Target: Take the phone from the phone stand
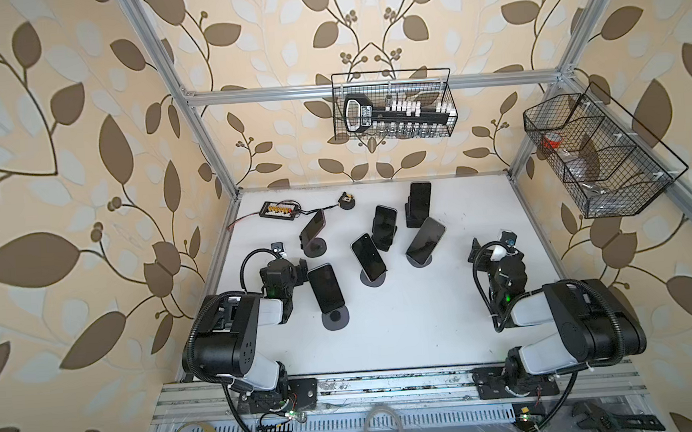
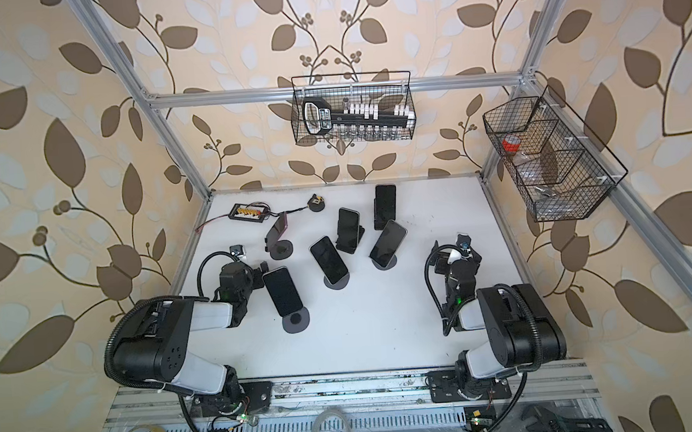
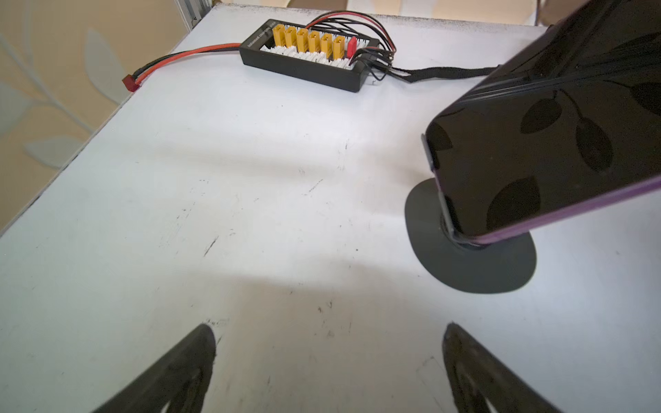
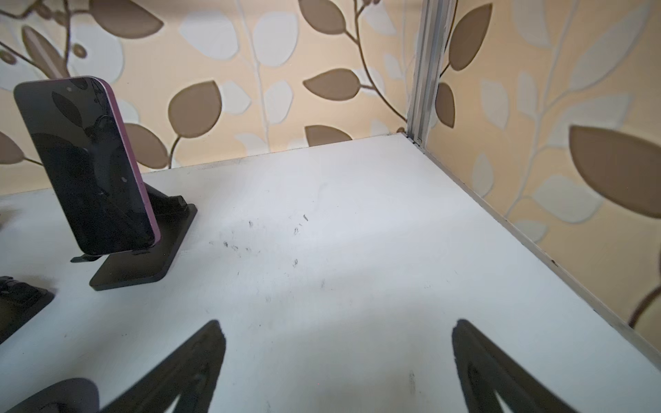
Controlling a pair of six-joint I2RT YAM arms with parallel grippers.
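On the white table point(image 1: 406, 329), boxed by an aluminium frame and leaf-patterned walls, both arms are bent over the front half: left arm point(image 1: 223, 338), right arm point(image 1: 584, 313).

Two wire baskets hang on the frame: back basket point(image 1: 393, 105), side basket point(image 1: 598, 153).

Six phones, screens dark, each propped on its own stand, are clustered from mid-table to the back.
- Front-left phone point(image 1: 326, 287) leans on a round grey stand point(image 1: 335, 318), just beside the left wrist.
- Purple-edged phone point(image 3: 543, 153) sits on a second round stand point(image 3: 472, 257), farther back.

Charging board point(image 3: 307, 53) with yellow plugs lies at back left.

Left gripper point(image 3: 329, 329): jaws spread wide, nothing between them, bare table below. Right gripper point(image 4: 338, 323): likewise wide apart and empty, apart from the nearest phone.
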